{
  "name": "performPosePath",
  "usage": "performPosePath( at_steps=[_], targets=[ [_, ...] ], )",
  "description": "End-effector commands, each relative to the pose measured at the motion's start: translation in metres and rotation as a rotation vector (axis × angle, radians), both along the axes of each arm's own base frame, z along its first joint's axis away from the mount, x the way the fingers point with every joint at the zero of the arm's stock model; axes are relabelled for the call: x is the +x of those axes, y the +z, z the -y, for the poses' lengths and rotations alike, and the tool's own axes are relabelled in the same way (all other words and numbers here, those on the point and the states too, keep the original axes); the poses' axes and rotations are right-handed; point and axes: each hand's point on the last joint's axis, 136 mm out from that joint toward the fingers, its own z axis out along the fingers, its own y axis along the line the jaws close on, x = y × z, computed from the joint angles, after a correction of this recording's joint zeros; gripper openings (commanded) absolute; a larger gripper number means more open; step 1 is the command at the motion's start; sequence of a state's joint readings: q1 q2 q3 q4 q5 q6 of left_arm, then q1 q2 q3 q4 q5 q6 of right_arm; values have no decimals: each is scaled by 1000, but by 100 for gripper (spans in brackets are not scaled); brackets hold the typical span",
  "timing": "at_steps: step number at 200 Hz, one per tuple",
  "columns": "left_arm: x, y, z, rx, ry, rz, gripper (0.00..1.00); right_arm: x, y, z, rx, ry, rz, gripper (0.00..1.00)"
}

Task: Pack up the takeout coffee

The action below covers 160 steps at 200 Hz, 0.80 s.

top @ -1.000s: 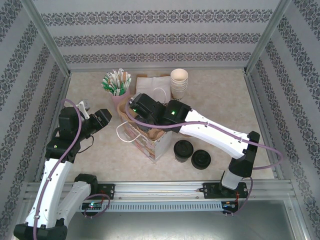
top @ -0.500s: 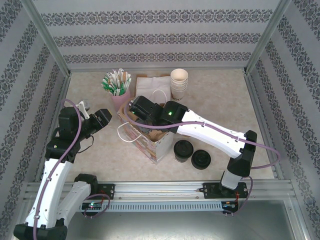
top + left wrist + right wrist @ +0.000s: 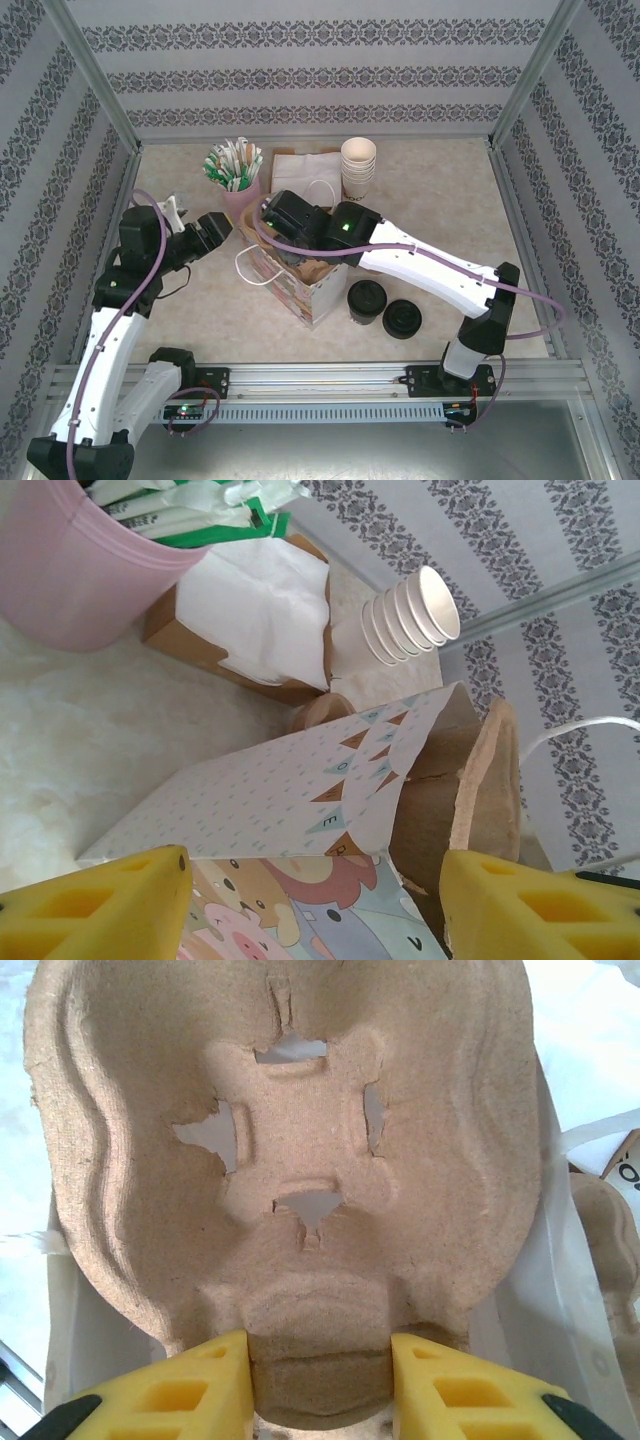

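The takeout coffee (image 3: 367, 299), a small cup under a black lid, stands on the table right of the printed paper bag (image 3: 297, 282). My right gripper (image 3: 290, 235) hangs over the bag's open top, shut on the edge of a brown pulp cup carrier (image 3: 300, 1150) between its yellow fingers (image 3: 170, 1395). That carrier (image 3: 487, 780) lies roughly level in the bag's mouth. My left gripper (image 3: 215, 230) is just left of the bag, open. In the left wrist view the bag (image 3: 300, 800) lies ahead between the wide-apart fingers (image 3: 100, 905).
A low pile of loose black lids (image 3: 402, 318) lies right of the coffee. At the back stand a pink cup of wrapped sticks (image 3: 233, 175), a box of napkins (image 3: 305, 168) and a stack of lidless paper cups (image 3: 358, 163). Patterned walls close three sides.
My left gripper has opened wider and shifted slightly up and right, closer to the bag. The right gripper still holds the carrier over the bag, almost unmoved.
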<state>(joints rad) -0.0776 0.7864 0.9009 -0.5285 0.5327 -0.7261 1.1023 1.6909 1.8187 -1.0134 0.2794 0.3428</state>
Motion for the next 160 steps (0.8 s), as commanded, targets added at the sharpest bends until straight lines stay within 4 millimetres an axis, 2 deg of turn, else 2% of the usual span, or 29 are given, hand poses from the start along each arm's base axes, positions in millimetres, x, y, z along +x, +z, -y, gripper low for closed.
performPosePath(
  at_steps=[1, 38, 125, 160],
  targets=[
    [2, 26, 12, -33, -69, 82, 67, -3, 12, 7, 27, -23, 14, 36],
    [1, 24, 18, -36, -103, 78, 67, -3, 8, 12, -3, -41, 5, 36],
    [3, 7, 31, 9, -166, 37, 67, -12, -23, 12, -68, -32, -112, 36],
    [4, 5, 33, 29, -173, 39, 67, -13, -29, 14, -72, -31, -142, 36]
  ],
)
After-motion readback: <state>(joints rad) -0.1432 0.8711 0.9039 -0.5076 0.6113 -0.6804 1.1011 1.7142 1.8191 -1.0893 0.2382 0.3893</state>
